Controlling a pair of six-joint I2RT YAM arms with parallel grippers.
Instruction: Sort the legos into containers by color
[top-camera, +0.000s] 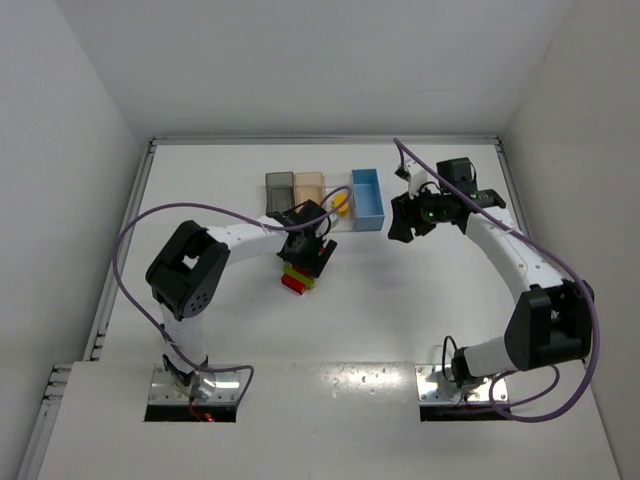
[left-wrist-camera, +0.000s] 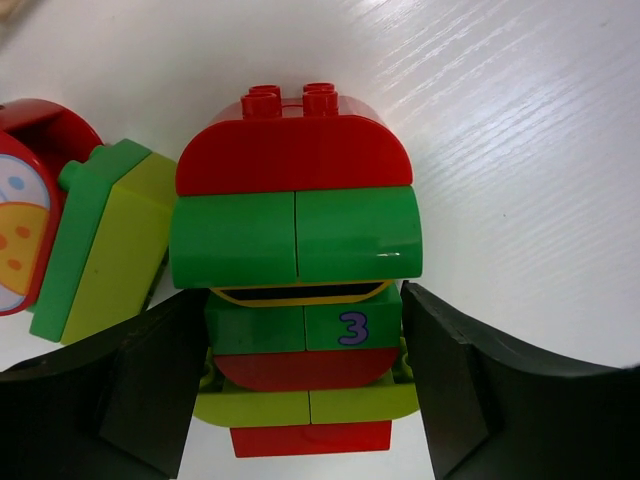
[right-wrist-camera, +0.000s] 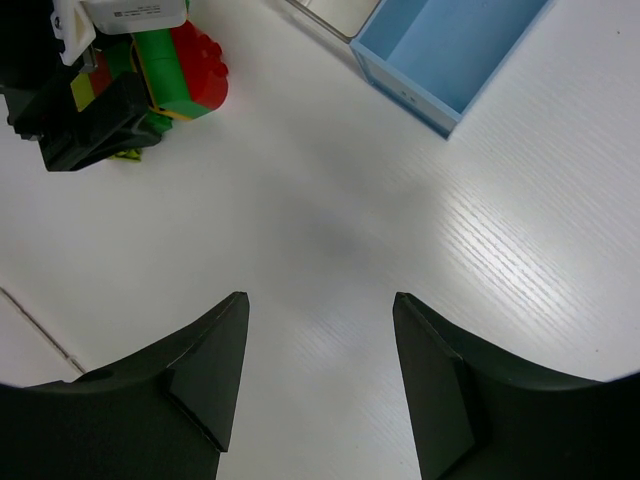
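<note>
A stack of stuck-together legos (left-wrist-camera: 296, 230), red, dark green, lime and a yellow strip, lies on the table between my left gripper's (left-wrist-camera: 303, 300) fingers. Both pads are closing on the sides of its dark green brick marked 3. In the top view this gripper (top-camera: 306, 258) sits over the stack (top-camera: 294, 280), in front of the bins. A second clump, a red round piece (left-wrist-camera: 22, 200) and a green-lime brick (left-wrist-camera: 100, 240), lies just beside it. Dark grey (top-camera: 279, 186), tan (top-camera: 309, 186), clear (top-camera: 343, 222) and blue (top-camera: 368, 198) bins stand in a row. My right gripper (right-wrist-camera: 320, 297) is open and empty.
A yellow lego (top-camera: 342, 204) lies in the clear bin. The right gripper (top-camera: 405, 228) hovers just right of the blue bin (right-wrist-camera: 450, 45). The left gripper with the stack shows at the upper left of the right wrist view (right-wrist-camera: 150, 60). White walls enclose the table.
</note>
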